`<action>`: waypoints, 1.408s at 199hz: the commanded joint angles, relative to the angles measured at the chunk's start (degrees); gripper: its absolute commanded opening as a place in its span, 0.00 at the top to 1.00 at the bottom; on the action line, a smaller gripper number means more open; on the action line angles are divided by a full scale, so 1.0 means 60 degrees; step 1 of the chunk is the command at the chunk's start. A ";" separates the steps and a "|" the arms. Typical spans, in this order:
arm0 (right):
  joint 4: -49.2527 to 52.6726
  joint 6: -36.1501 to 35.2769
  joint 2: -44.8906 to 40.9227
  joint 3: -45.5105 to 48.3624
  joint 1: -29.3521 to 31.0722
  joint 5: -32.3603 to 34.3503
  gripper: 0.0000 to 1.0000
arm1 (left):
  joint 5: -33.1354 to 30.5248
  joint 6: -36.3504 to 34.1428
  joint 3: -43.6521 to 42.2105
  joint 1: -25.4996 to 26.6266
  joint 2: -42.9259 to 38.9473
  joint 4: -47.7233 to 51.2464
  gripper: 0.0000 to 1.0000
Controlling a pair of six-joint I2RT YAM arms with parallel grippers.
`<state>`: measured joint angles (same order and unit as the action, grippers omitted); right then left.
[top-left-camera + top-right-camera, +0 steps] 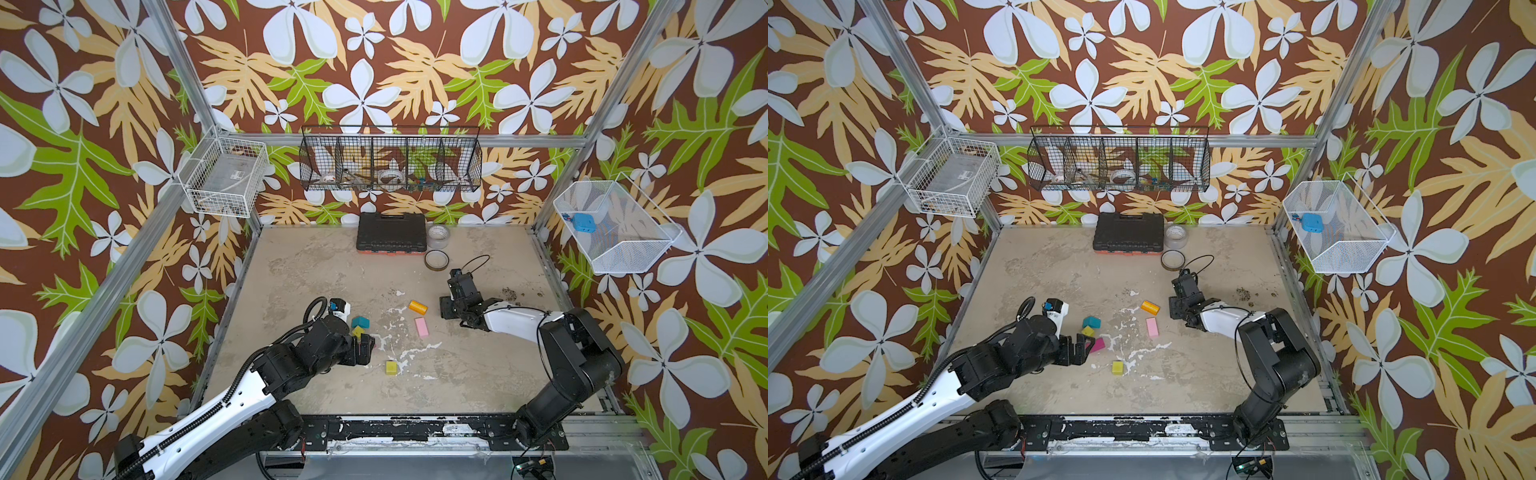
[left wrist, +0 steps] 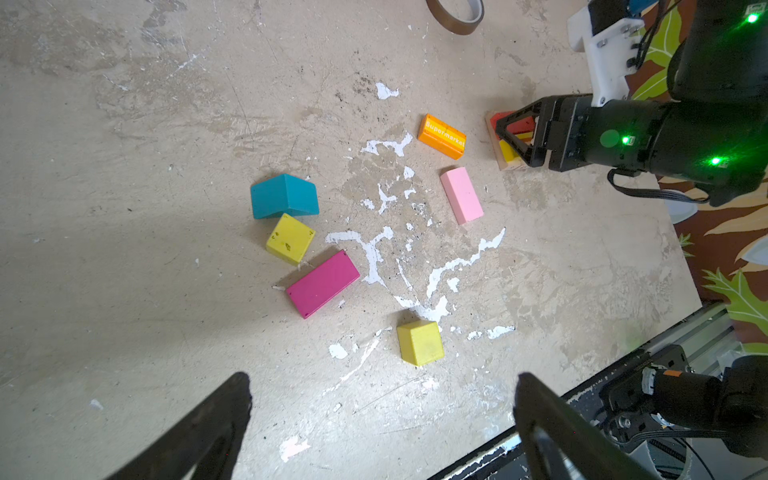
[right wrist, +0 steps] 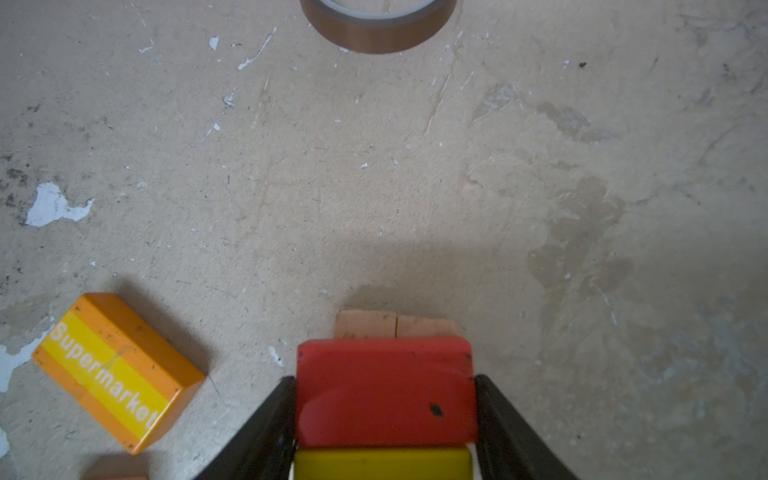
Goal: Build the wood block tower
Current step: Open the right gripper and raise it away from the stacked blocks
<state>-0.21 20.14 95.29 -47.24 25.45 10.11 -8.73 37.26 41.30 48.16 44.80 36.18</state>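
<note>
My right gripper [image 3: 384,380] is shut on a red block [image 3: 384,390], one finger against each side. A yellow block [image 3: 382,463] lies against the red one, and both rest on two tan blocks set side by side. Loose on the table are an orange "Supermarket" block [image 1: 417,307], a pink block [image 1: 422,327], a teal roof-shape [image 1: 360,322], a magenta block [image 2: 323,282] and two yellow-green cubes [image 2: 290,237] [image 2: 419,341]. My left gripper [image 2: 384,386] hangs open over bare table near the front cube, holding nothing.
A brown tape roll [image 1: 436,259] lies just beyond the right gripper, with a clear tape roll [image 1: 439,237] and a black tool case [image 1: 391,232] at the back wall. Wire baskets [image 1: 390,166] hang on the walls. The table's front edge [image 2: 540,432] is close to the left gripper.
</note>
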 commanded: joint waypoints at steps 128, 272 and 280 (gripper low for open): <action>-0.0157 0.0027 -0.0516 0.0367 -0.0003 -0.0015 0.23 | 0.0021 -0.0012 -0.0013 -0.0005 -0.0018 -0.0156 0.00; -0.0820 0.1620 -0.6238 0.3406 0.2029 -0.0851 0.30 | -0.0022 0.0020 -0.0013 -0.0001 -0.0025 -0.0148 0.00; -0.0839 0.1616 -0.5869 0.3216 0.2298 -0.0802 0.31 | -0.0038 0.0031 -0.0013 -0.0012 -0.0014 -0.0142 0.00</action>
<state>-3.79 28.34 57.08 -26.13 35.62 4.36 -8.71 37.28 41.23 48.14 44.66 36.18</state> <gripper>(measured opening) 0.703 0.998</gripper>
